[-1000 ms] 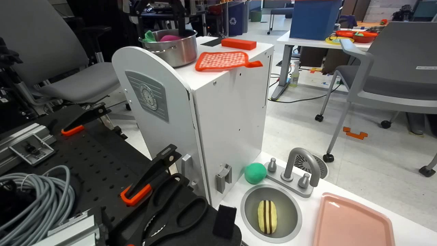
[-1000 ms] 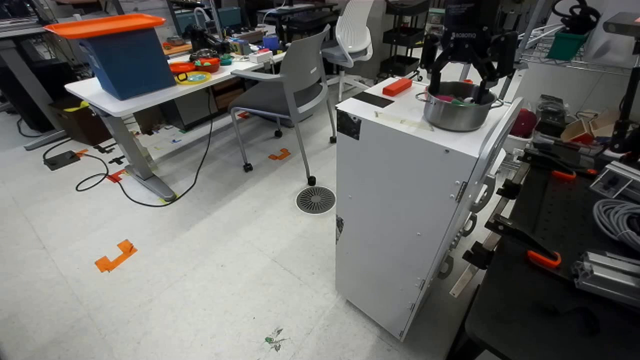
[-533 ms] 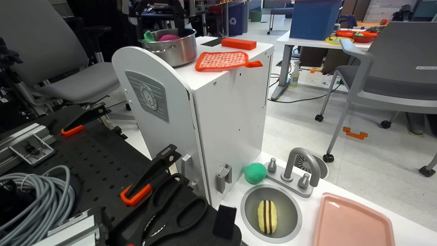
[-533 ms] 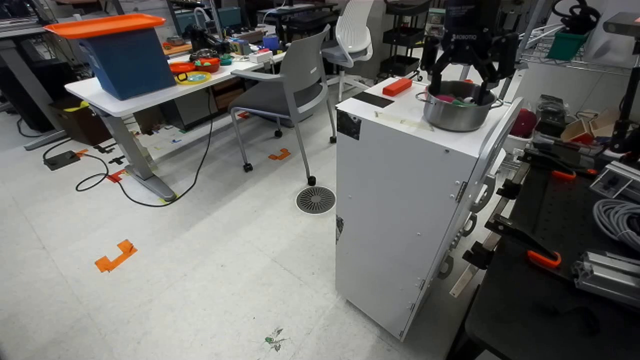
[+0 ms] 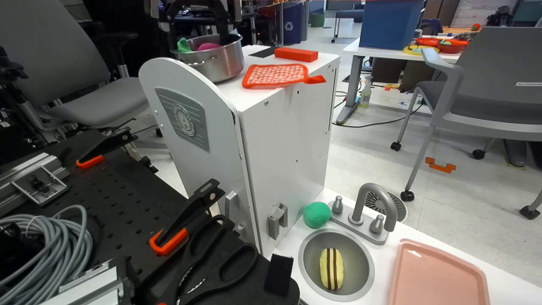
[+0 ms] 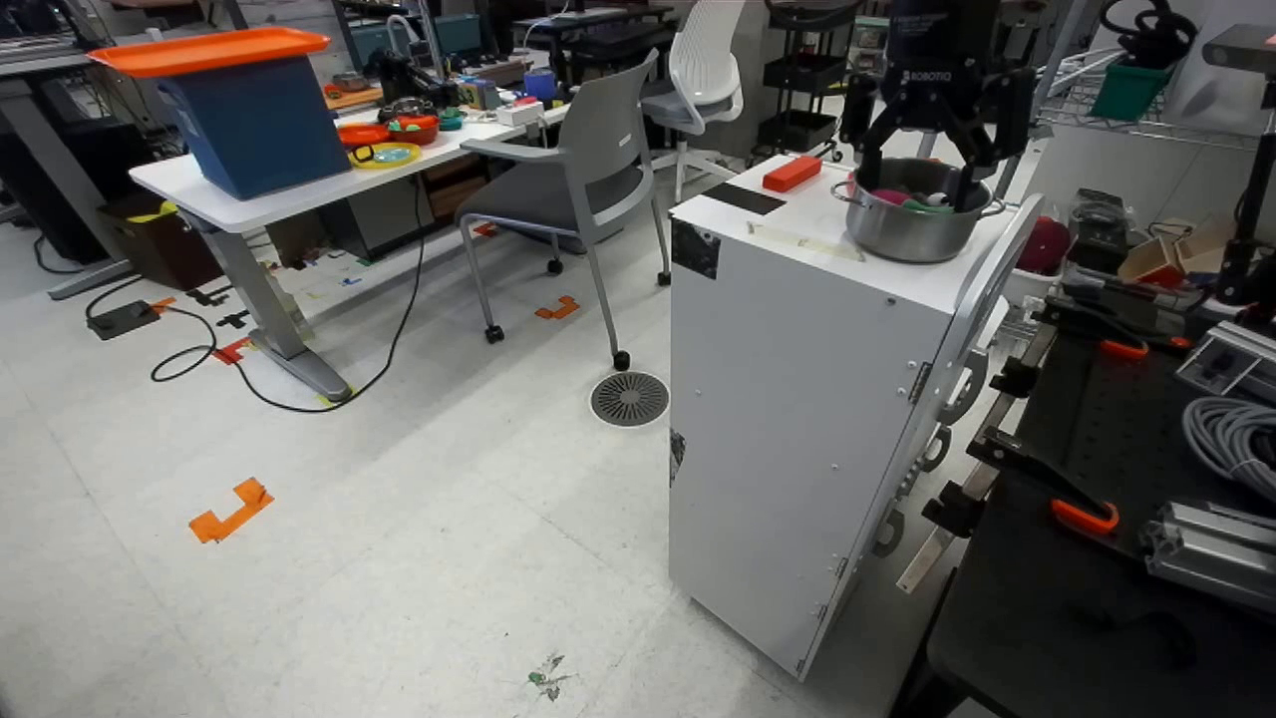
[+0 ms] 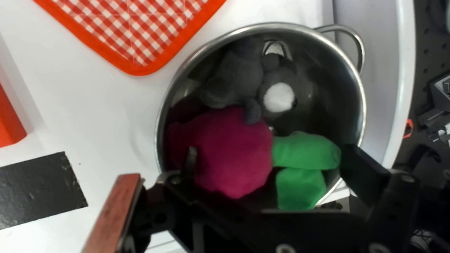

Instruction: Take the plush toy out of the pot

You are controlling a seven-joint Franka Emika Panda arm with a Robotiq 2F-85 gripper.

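The plush toy (image 7: 228, 151), magenta with green parts (image 7: 306, 151), lies inside the silver metal pot (image 7: 363, 112). Its magenta body (image 5: 208, 46) and green part show in both exterior views (image 6: 890, 196). The pot stands on the white cabinet top in both exterior views (image 5: 224, 63) (image 6: 912, 234). My gripper (image 7: 270, 156) is open, with its fingers reaching down into the pot. One finger is over or beside the magenta body, the other is at the end of the green part by the pot rim. Whether they touch the toy I cannot tell.
A grey plush with a white snout (image 7: 242, 77) lies in the same pot. A red checked potholder (image 5: 275, 75) and a red block (image 5: 296, 54) lie beside the pot. A rounded white panel (image 5: 186, 106) stands at the cabinet's edge. Below are a sink (image 5: 366, 271) and green ball (image 5: 316, 214).
The pot has shifted very slightly toward the rounded panel, and my gripper has moved slightly the same way. The fingers stay open and the toy stays in the pot.
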